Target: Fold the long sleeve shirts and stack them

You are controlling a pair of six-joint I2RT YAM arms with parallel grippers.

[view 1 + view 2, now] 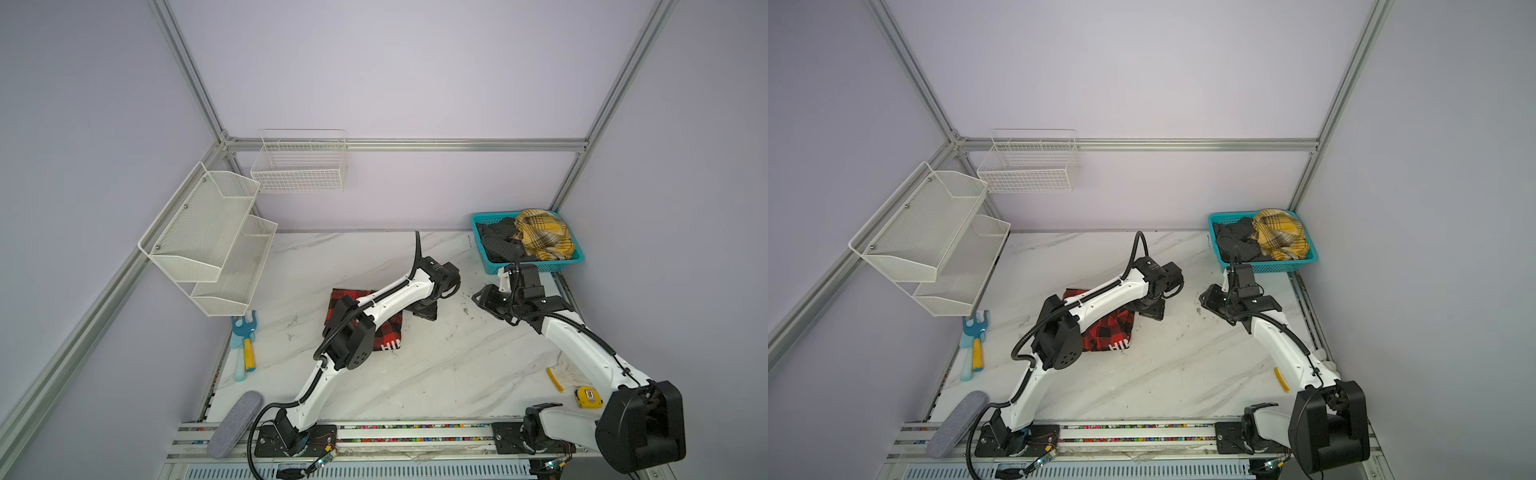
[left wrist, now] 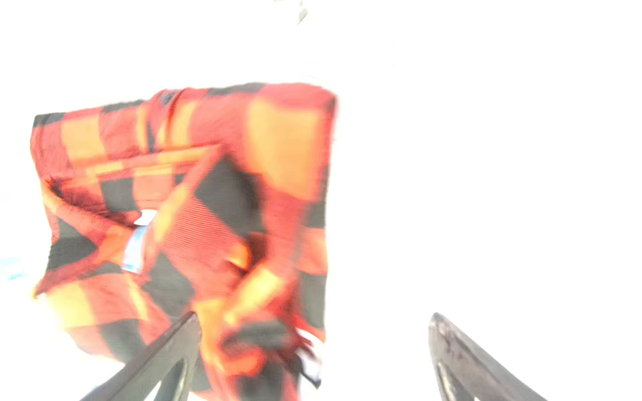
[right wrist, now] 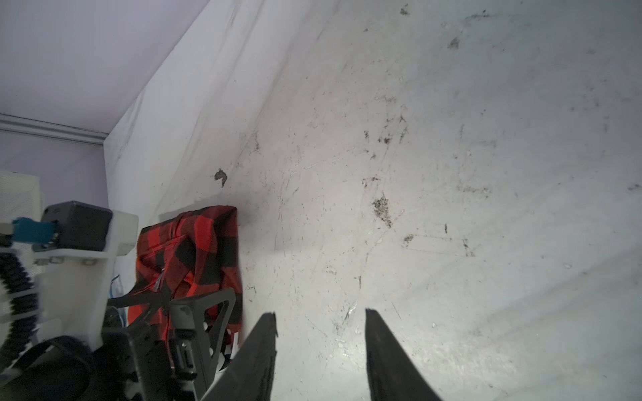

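Your red-and-black check shirt (image 1: 390, 330) lies folded into a compact bundle left of centre on the marbled white surface (image 1: 436, 374). White letters show along its near edge, and the left arm crosses over it in both top views. Your left gripper (image 2: 312, 314) is at the bundle's right edge, its fingers (image 2: 166, 347) spread wide and gripping nothing. The left wrist view, blurred and overexposed, shows one finger by the cloth's edge and the other over bare surface. Your right gripper (image 3: 319, 312) is further right, apart from the shirt, its fingers partly spread with only scuffed surface between them. In the teal basket (image 1: 536, 266) at the far right corner, the mustard-yellow plaid garment (image 1: 542, 232) is heaped beside and partly over the dark grey one (image 1: 496, 241), both unfolded. A yellow tape measure (image 1: 588, 397) lies on the surface at the near right, beside the right arm.
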